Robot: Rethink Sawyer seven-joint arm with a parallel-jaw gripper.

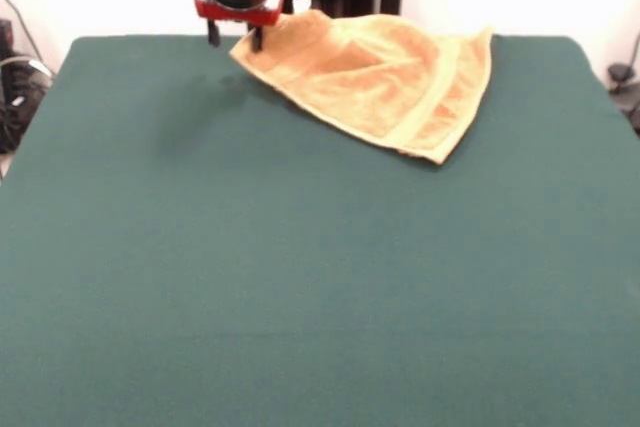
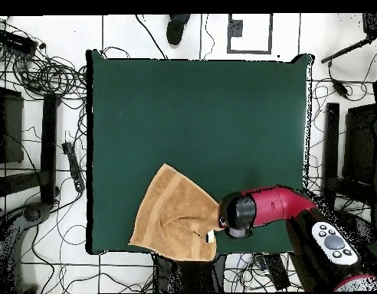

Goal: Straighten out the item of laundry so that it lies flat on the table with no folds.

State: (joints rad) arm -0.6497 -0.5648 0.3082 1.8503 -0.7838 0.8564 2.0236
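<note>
The orange-tan towel [image 1: 375,82] lies at the table's far edge, close to the robot's pedestal. Its left part is folded over in creases, and one woven band runs along its right side. A small white tag [image 1: 302,4] shows at its far edge. My gripper [image 1: 235,42] hangs at the towel's left corner with its two fingers apart. One finger [image 1: 257,40] stands at the towel's edge and the other is over bare felt. In the overhead view the towel [image 2: 176,218] lies near the table's bottom-left corner, with my gripper [image 2: 228,217] at its right edge.
The green table [image 1: 300,277] stretches wide on the camera's side of the towel. In the overhead view cables and stands lie on the floor around the table [image 2: 199,107], and the towel's lower edge reaches the table's edge.
</note>
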